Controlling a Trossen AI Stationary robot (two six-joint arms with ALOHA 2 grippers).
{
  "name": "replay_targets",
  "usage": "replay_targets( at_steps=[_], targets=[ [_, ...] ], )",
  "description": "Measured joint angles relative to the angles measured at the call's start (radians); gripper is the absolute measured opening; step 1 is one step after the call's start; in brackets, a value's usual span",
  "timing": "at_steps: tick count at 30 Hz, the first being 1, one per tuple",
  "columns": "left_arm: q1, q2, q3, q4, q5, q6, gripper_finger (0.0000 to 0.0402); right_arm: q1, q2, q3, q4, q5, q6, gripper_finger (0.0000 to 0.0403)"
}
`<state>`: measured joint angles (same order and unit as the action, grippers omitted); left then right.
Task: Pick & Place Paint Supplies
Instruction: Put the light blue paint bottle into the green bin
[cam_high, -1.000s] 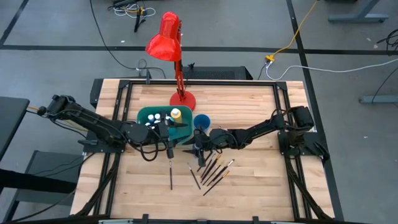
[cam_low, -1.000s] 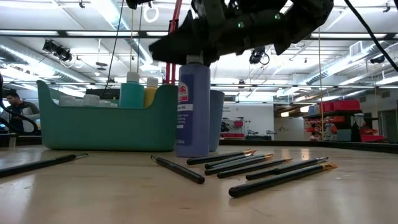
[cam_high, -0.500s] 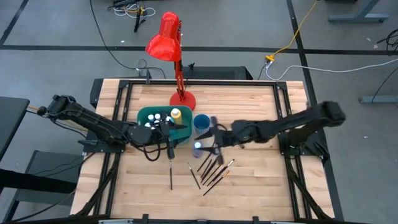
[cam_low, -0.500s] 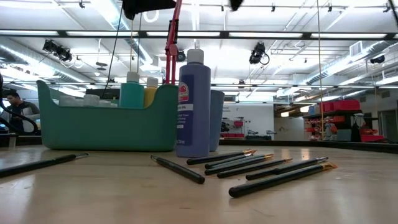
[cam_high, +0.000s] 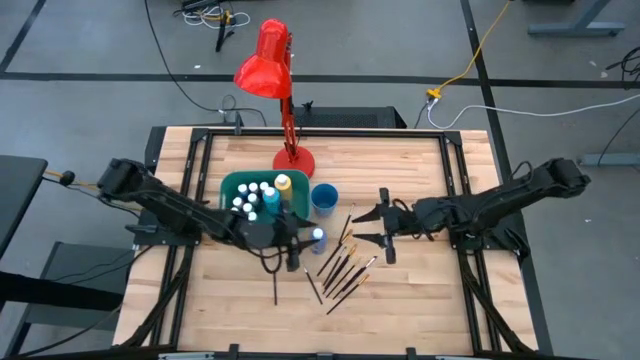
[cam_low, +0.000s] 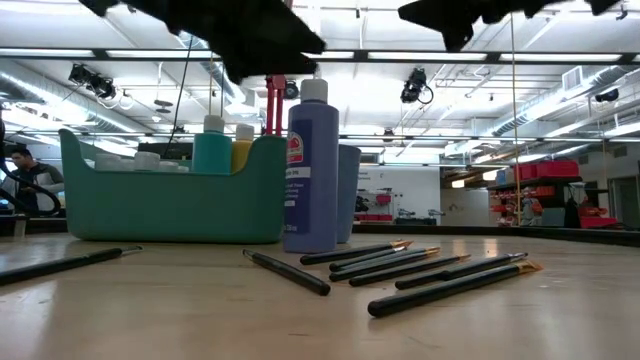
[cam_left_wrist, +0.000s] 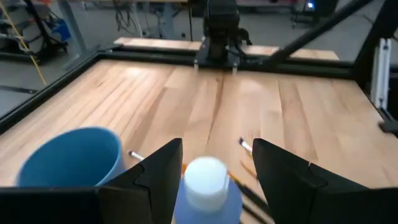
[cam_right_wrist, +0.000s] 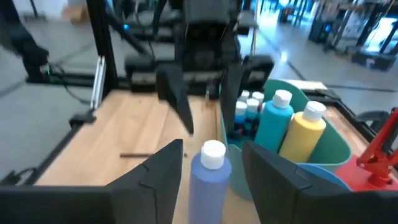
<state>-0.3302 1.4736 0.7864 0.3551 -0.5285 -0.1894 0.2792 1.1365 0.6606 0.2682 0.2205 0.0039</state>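
Note:
A blue paint bottle with a white cap (cam_high: 317, 237) stands upright on its base on the table, right of the teal bin (cam_high: 228, 186). My left gripper (cam_high: 304, 240) is open. In the left wrist view its fingers stand on either side of the bottle's cap (cam_left_wrist: 206, 178), apart from it. My right gripper (cam_high: 385, 228) is open, right of the bottle and above the table. The bin holds small white-capped bottles (cam_high: 252, 196) and a yellow bottle (cam_high: 283, 183). Several dark-handled brushes (cam_high: 345, 268) lie flat on the table.
A small blue cup (cam_high: 324, 196) stands beside the bin, just behind the blue bottle. One brush (cam_high: 275, 281) lies apart near the front. A red desk lamp (cam_high: 285, 100) stands behind the bin. Bare wood spreads out at the front and far right.
My right gripper has drawn away from the blue bottle's top, going up and toward the table's right edge. The bottle stays standing where it was. My left gripper has come down and moved right, up to the bottle's cap.

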Motion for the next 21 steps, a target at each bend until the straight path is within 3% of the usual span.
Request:
replay_targets(
  at_steps=[6, 21],
  targets=[
    [0.001, 0.086, 0.001, 0.063, -0.082, -0.04, 0.0206, -0.001, -0.004, -0.104, 0.223, -0.001, 0.007, 0.0178],
    [0.0, 0.101, 0.001, 0.045, -0.074, -0.145, 0.0206, -0.001, -0.004, -0.108, 0.264, -0.001, 0.008, 0.0178]
  ],
)
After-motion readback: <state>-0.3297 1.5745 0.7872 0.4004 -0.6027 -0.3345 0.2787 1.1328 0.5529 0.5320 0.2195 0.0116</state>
